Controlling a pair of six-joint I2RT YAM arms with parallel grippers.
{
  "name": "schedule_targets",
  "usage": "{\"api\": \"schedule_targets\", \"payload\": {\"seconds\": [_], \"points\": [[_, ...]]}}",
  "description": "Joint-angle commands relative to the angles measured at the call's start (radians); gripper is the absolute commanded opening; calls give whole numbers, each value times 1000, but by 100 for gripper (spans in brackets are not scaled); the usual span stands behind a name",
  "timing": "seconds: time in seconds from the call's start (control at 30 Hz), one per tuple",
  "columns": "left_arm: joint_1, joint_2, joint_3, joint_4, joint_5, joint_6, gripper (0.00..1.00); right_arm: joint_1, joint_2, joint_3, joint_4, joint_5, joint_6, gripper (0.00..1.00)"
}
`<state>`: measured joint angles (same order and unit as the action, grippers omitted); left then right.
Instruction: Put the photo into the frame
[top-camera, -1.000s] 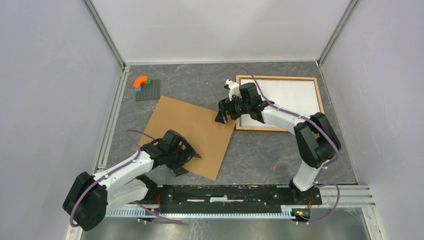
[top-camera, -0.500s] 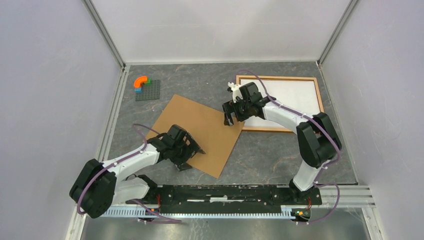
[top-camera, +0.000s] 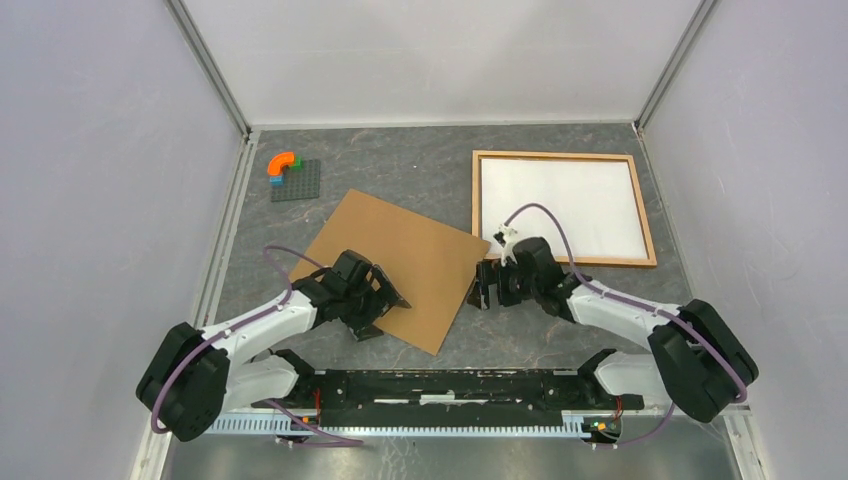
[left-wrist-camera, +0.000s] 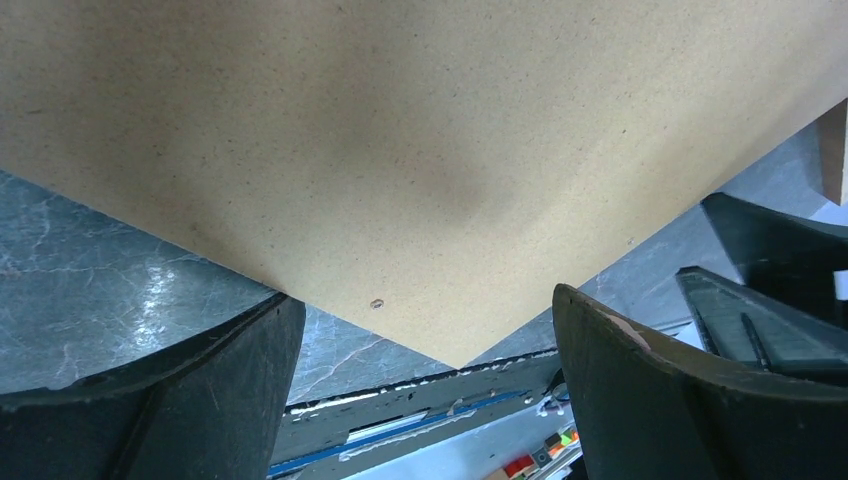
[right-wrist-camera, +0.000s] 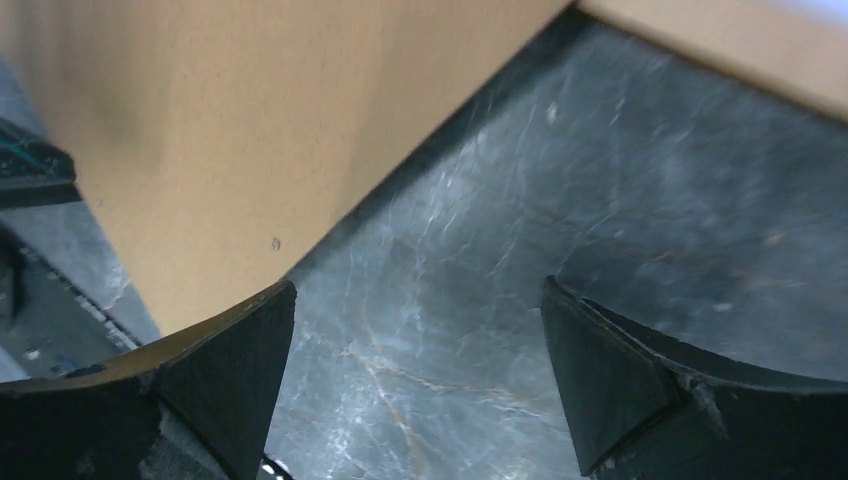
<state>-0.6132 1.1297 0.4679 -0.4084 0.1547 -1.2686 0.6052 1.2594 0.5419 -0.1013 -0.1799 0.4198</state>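
Left hand (top-camera: 385, 315) and right hand (top-camera: 484, 288), fingers spread wide, flank the flat brown backing board (top-camera: 400, 260), seemingly to lift it. The thin light-wood rectangular frame (top-camera: 555, 154) lies nearby.

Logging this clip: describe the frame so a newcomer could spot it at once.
On the grey marbled table, look to the far right corner. The frame lies flat there: a thin light-wood border around a white rectangle, unlike the plain brown board lying askew to its left.

I read no text, label, brand, number or sign anywhere: none on brown board (top-camera: 400, 260), none on wooden frame (top-camera: 555, 155).
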Motion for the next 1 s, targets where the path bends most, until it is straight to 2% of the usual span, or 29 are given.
{"api": "schedule_targets", "payload": {"seconds": [0.0,0.23,0.4,0.67,0.97], "points": [[1,0,-35,37,-53,80,100,-14,-30,-164,540,-216,292,98],[1,10,-57,82,-10,95,100,-15,89,-349,1029,-226,550,95],[1,-4,-66,92,0,99,100,-13,217,-410,1230,-184,660,90],[1,39,-63,122,31,103,100,17,420,-343,1306,-144,774,83],[1,47,-72,155,55,110,100,81,622,-306,1625,-38,903,73]]}}
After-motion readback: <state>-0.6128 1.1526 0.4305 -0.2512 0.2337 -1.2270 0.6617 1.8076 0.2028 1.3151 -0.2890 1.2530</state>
